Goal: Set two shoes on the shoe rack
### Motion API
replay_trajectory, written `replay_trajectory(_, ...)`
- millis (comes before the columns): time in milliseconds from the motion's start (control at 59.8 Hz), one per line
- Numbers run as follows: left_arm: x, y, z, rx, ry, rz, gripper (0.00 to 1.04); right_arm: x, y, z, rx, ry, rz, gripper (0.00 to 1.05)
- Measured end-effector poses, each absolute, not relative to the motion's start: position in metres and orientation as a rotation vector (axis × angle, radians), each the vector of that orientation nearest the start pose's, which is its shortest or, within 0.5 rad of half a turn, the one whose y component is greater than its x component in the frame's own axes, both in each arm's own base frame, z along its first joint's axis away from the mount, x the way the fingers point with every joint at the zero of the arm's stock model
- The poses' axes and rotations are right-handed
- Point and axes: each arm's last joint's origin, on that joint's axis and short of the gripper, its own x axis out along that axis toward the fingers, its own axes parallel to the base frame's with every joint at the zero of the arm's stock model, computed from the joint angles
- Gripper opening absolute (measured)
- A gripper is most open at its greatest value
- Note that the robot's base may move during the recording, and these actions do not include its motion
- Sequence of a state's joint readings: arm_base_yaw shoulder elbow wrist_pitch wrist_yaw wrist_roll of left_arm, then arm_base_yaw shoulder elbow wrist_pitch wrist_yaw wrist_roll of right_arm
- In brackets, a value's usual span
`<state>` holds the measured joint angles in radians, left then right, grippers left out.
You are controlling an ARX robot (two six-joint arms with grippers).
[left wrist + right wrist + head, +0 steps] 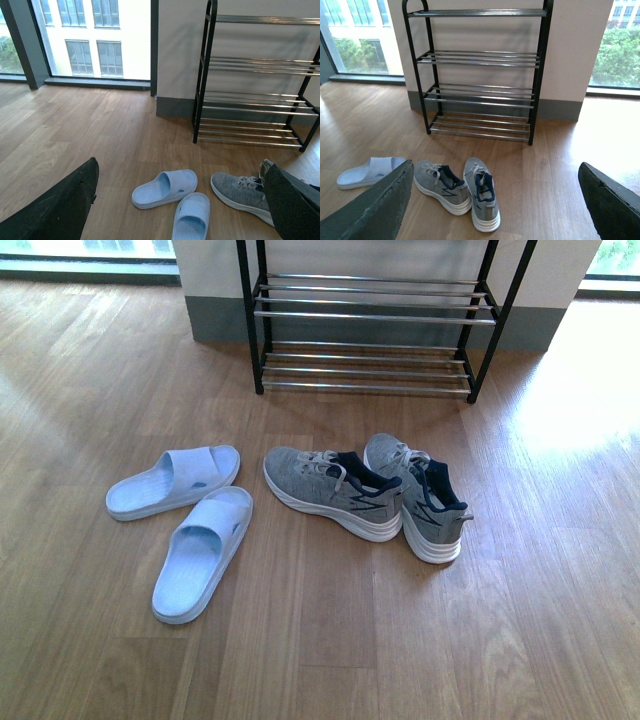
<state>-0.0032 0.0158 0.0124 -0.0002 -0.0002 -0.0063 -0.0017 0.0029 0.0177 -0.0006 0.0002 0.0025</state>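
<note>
Both grippers hang slack, jaws spread wide with nothing between them: the left gripper (pixel 179 164) on the side of the pale blue slides (pixel 175 482), the right gripper (pixel 495 165) facing the grey sneakers (pixel 330 490). All four shoes lie on the wooden floor (pixel 320 660), slides left of the sneakers, the sneakers touching at the heel. Beyond them, apart, the shoe rack (pixel 370 315) stands against the wall (pixel 210 270).
</note>
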Motion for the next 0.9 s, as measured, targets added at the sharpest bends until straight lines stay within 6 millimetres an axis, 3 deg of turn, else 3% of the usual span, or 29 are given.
replay_trajectory(903, 0.0979, -0.0003, 0.1665, -0.006, 0.004, -0.003, 0.95, 0.0968, -0.0002, 0.1693, 0.002, -0.014, -0.002, 0.95)
